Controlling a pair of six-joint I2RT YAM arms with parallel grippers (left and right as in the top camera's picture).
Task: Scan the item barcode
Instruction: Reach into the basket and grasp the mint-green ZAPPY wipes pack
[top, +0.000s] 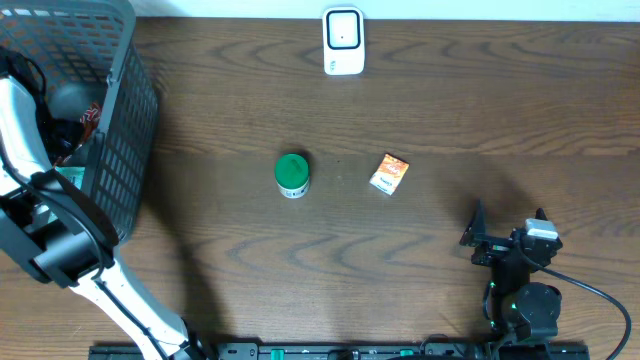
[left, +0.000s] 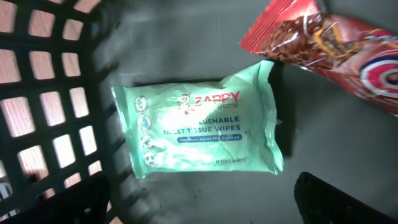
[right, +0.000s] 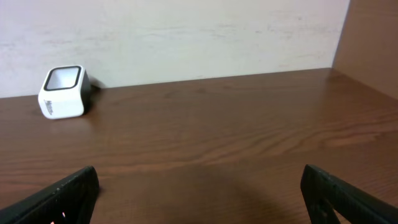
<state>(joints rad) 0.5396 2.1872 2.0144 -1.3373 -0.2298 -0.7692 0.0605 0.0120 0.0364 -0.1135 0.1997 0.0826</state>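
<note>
the left pincer hangs inside the grey basket at the left end of the table, jaws spread wide and holding nothing. directly beneath it, on the basket floor, a mint-green pack of wipes lies flat, printed side up. a red snack packet lies just beside the pack's upper right corner; whether the two touch is not clear.

the right pincer is raised near the front right of the table, its jaws also fully apart and empty, pointing toward the back wall.

the white barcode scanner stands at the back edge of the table, near the middle. well in front of it, out on the open wood, a green-lidded jar stands upright, and a small orange box lies to its right, the two apart from each other.
</note>
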